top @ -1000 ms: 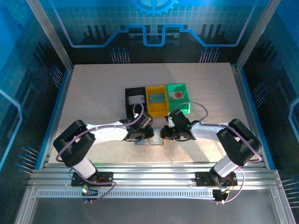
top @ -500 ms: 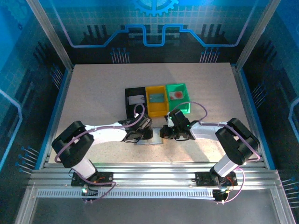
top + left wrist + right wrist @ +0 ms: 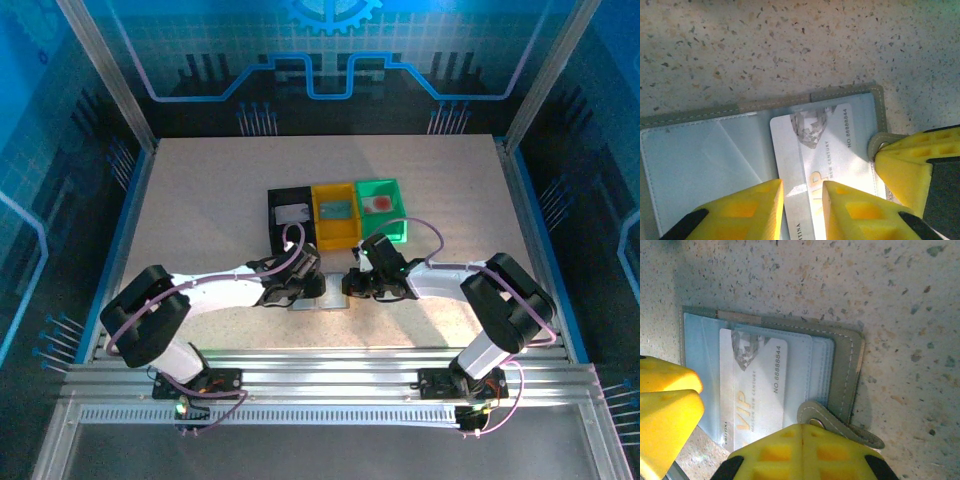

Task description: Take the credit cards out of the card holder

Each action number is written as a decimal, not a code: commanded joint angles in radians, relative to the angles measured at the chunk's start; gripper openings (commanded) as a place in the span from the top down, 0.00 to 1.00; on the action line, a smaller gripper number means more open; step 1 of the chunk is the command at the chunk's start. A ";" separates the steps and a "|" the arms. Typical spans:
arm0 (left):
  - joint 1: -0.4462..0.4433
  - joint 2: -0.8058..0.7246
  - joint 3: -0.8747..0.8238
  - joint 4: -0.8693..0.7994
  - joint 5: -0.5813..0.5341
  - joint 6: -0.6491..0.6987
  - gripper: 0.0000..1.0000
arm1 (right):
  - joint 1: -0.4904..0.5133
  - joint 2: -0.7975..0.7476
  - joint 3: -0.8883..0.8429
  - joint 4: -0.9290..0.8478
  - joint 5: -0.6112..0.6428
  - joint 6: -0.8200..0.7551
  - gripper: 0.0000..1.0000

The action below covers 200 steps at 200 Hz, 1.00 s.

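- Speckled beige table point(image 3: 200, 200) inside a blue-lit cage, both arms folded in toward the near middle.
- Three bins sit in a row behind the arms: black bin point(image 3: 285, 238) with a whitish card point(image 3: 290, 213), yellow bin point(image 3: 338, 232) with a bluish card point(image 3: 336, 209), green bin point(image 3: 390, 230) with a pale card point(image 3: 379, 203) that has a reddish mark.
- Grey card holder point(image 3: 700, 155) lies open and flat on the table, right between the two grippers.
- One white VIP card point(image 3: 825, 145) sits in its right-hand pocket.
- Left gripper point(image 3: 802, 187) hovers over that card, jaws a little apart, card showing through the gap.
- Right gripper point(image 3: 802, 432) has its jaws closed tight, tips at the tab clasp point(image 3: 815, 417).
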<state>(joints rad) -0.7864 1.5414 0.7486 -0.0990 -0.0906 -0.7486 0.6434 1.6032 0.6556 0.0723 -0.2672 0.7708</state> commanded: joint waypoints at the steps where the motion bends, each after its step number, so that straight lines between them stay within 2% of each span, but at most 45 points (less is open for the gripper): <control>1: 0.005 0.002 -0.026 0.035 -0.004 0.006 0.72 | 0.011 0.031 -0.022 -0.042 0.025 -0.001 1.00; 101: 0.005 0.040 -0.015 0.011 -0.015 0.012 0.72 | 0.012 0.041 -0.022 -0.027 0.015 0.004 1.00; 200: 0.004 0.039 -0.047 0.060 -0.018 -0.011 0.72 | 0.013 0.059 -0.030 -0.008 -0.001 0.011 1.00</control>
<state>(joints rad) -0.7864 1.5814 0.7261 -0.0643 -0.0937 -0.7528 0.6434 1.6176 0.6552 0.1017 -0.2779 0.7712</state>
